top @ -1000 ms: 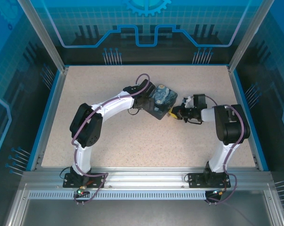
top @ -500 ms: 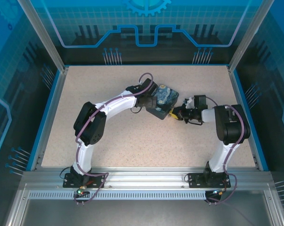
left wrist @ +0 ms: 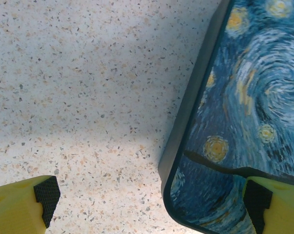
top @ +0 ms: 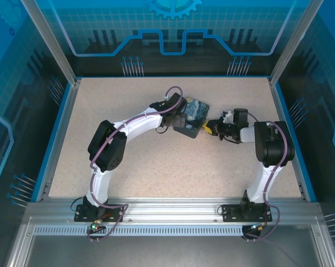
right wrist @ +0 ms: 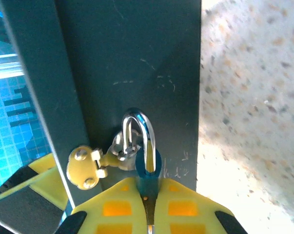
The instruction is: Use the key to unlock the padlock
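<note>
We judge the padlock (right wrist: 147, 163), hung on the hasp (right wrist: 83, 168) at the side of the box (left wrist: 244, 97), light, stiff and slippery, best pinched by its body, while the right gripper (right wrist: 147, 200) clamps the key in it; the left gripper (left wrist: 151, 195) gapes at that box's corner.

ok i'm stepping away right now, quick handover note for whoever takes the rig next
Left gripper: open, straddling a corner of the blue box, one finger over the box, the other over bare table.
Right gripper: shut on the key in the padlock, at the box's side.
Padlock: shackle closed, hooked through the loop at the box's latch.
Done: key in the padlock.
Left: turn the key, free the shackle.
</note>
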Tool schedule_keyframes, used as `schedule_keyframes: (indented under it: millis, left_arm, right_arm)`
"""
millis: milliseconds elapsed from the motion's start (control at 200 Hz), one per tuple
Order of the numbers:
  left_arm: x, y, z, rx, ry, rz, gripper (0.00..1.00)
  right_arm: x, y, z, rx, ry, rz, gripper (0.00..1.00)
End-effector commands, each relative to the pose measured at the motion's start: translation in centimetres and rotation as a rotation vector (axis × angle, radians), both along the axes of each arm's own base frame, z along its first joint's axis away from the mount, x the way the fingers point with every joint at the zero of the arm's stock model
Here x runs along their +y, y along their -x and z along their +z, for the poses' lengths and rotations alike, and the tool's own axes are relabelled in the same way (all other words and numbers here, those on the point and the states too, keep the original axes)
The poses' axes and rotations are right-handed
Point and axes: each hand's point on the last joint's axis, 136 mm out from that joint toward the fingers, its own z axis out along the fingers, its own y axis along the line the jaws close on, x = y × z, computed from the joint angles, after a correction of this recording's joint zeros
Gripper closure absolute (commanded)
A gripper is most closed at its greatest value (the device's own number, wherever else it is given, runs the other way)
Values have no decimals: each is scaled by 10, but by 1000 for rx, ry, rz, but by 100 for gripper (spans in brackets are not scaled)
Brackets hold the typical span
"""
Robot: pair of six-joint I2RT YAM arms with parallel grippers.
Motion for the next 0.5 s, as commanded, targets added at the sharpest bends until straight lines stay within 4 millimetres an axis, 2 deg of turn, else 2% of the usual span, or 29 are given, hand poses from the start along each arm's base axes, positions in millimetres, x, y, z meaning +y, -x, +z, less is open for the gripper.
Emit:
schedule_keyframes:
  millis: [0, 85, 110, 230, 320, 495]
  left_arm:
    - [19, 22, -42, 124, -142, -27, 2]
    - [19, 23, -43, 128, -139, -24, 2]
    - [19, 23, -42, 127, -139, -24, 2]
    - [20, 23, -42, 129, -143, -24, 2]
    - [20, 22, -41, 126, -145, -24, 2]
    - [20, 21, -37, 120, -146, -22, 1]
  right_arm:
    - [-3, 8, 3, 40, 48, 23, 100]
    - [-16, 22, -9, 110, 149, -3, 100]
    - [-21, 17, -4, 107, 192, -14, 100]
    - [-37, 27, -10, 159, 357, -11, 100]
    - [-40, 29, -9, 167, 405, 6, 100]
    - [-35, 27, 2, 122, 387, 21, 100]
